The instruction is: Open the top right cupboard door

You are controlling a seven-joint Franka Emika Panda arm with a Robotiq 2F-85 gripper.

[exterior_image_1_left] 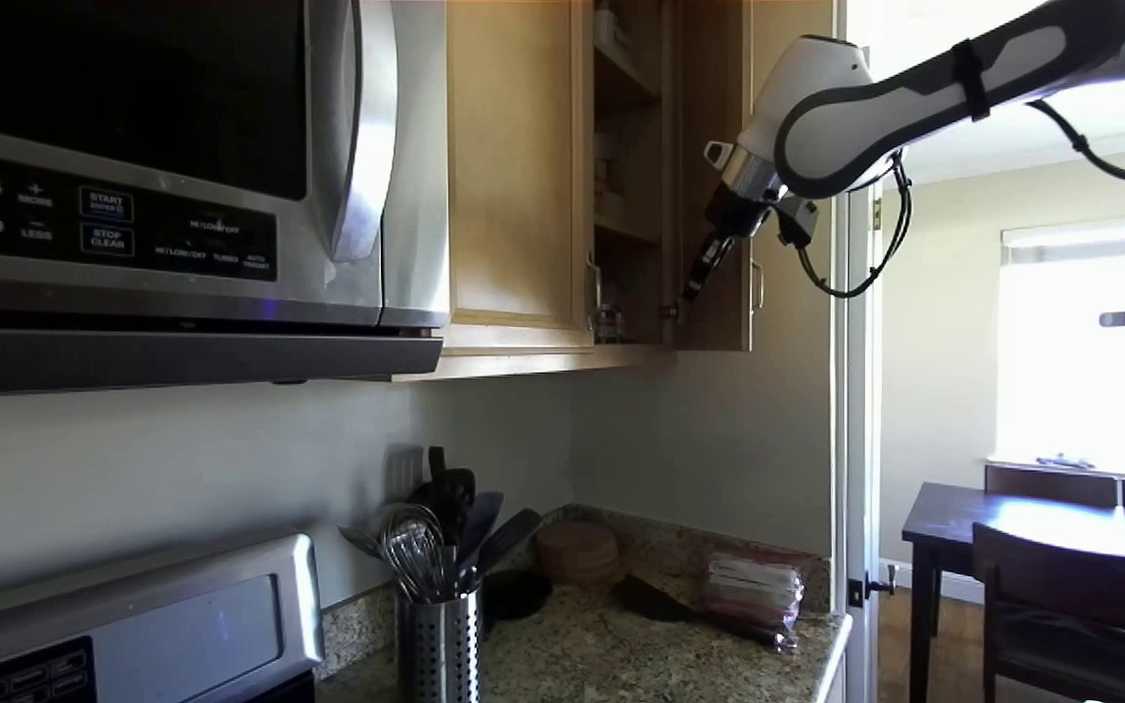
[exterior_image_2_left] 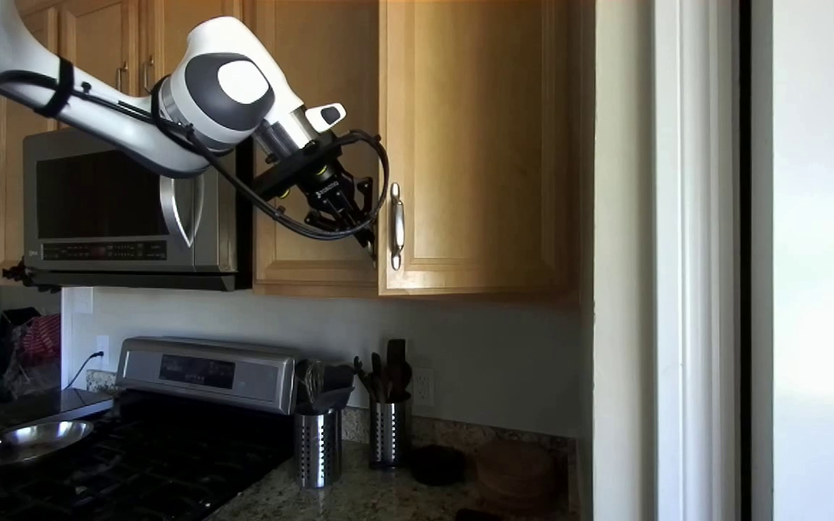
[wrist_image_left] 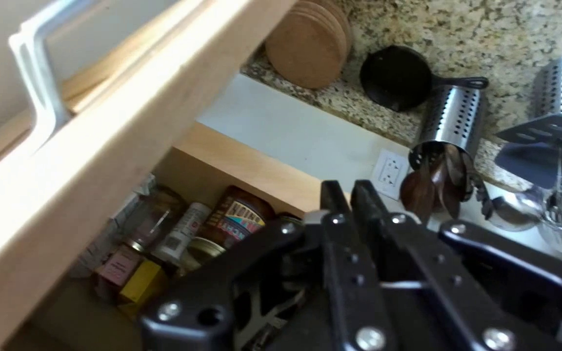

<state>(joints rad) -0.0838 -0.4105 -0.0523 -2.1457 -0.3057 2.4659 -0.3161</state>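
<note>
Microwave panel: 4, 5, 9, 0, MORE, LESS, START, STOP CLEAR, HI/LOW/OFF, TURBO; jaws: ROBOTIQ.

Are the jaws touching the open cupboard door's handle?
Apart: the wrist view shows the handle beyond the door's edge, with a plain gap to the jaws.

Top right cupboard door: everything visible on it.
The tall, light maple-coloured wooden door has a recessed panel and a slim, vertical silver bar handle, metal by its look, near its free edge. It hangs upright above the speckled stone-look counter, swung open: an exterior view shows its shaded inner face beside brown shelves. Its top is cut off in both exterior views. The black pincer is on its inner side, near that edge and off the handle; any contact is unclear.
</note>
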